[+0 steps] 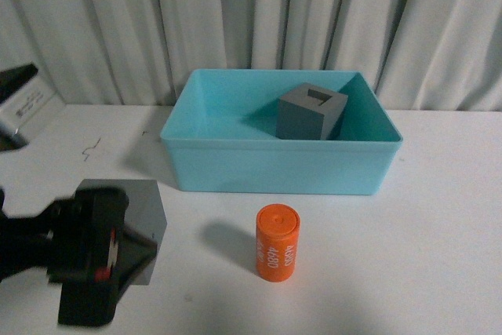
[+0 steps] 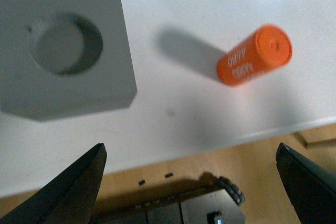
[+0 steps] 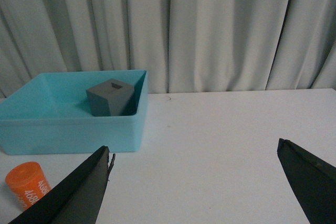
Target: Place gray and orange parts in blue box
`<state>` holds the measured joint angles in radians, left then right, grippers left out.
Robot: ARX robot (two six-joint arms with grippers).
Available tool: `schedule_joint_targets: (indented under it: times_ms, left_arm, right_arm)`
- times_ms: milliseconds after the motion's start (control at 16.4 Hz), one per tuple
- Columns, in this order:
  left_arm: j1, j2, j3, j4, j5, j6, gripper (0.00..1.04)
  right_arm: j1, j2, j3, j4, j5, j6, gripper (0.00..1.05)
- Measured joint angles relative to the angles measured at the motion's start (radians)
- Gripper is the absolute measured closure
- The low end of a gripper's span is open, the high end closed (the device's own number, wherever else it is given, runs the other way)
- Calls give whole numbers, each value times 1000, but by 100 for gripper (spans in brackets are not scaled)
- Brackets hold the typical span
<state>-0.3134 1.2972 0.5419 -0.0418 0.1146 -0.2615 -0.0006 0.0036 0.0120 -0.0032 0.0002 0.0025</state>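
The left tool (image 2: 191,184) hangs released near the round-holed gray cube (image 2: 63,56) by the tabletop's front left corner, jaws spread, likely to straddle it. The square-holed cube (image 1: 311,111) sits inside the blue box (image 1: 274,166). The orange cylinder (image 1: 278,242) stands nearer the front edge. The right tool (image 3: 189,187) gapes empty.

Turquoise box (image 1: 274,166); gray square-recess cube (image 1: 310,115); gray round-recess cube (image 2: 68,85); orange cylinder (image 1: 278,242), white numbers

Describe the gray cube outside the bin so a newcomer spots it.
Start at the blue box. In front of its left corner, left of the orange cylinder, sits a gray cube. Its recess is round; the cube inside has a square one.
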Motion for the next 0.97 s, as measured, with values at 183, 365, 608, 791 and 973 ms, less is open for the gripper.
schedule_joint_targets:
  times_ms: [183, 365, 608, 791, 973]
  left_arm:
    - [53, 92, 93, 86, -10, 38, 7]
    - [117, 219, 142, 132, -11, 83, 7]
    - [177, 346, 206, 178, -10, 134, 7]
    - [225, 396, 241, 200, 2, 173, 7]
    - [271, 419, 245, 214, 19, 220, 7]
  right_arm:
    - [0, 0, 0, 0, 0, 0, 6]
    - [0, 0, 0, 0, 0, 0, 6]
    - [0, 0, 0, 0, 0, 0, 6]
    - [0, 0, 0, 0, 0, 0, 6]
    - [0, 0, 0, 0, 0, 0, 6]
